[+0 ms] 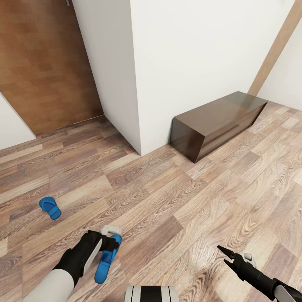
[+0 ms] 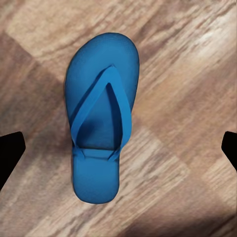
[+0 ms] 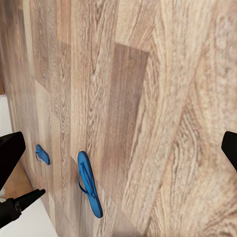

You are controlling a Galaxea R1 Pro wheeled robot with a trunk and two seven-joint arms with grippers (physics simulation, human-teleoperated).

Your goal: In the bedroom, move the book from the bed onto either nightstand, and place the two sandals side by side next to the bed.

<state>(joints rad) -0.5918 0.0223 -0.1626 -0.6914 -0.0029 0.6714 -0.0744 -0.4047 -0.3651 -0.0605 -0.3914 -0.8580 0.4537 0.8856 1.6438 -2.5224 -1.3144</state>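
Floor (image 1: 176, 197): wood-grain planks in mixed tan and brown, faint sheen, laid on the diagonal in the head view.
Walls (image 1: 201, 58): plain white, one projecting corner; brown wooden door panel (image 1: 46, 58) behind it at upper left, top cut off by the frame.
Long low cabinet (image 1: 220, 123): dark brown, glossy, boxy, set against the white wall.
Near sandal (image 1: 105, 262): bright blue, flat, thin sole with a V-shaped thong strap; lies on the floor under the left gripper (image 1: 112, 239), toe end partly hidden by it in the head view. Whole outline plain in the left wrist view (image 2: 98, 118).
Far sandal (image 1: 50, 207): same blue, well apart from the first, further out on the floor; small, strap hard to make out.
Left gripper: black fingers spread wide either side of the near sandal, not touching it.
Right gripper (image 1: 226, 255): black pointed fingers parted, above bare planks; arm cut off at the lower right corner.
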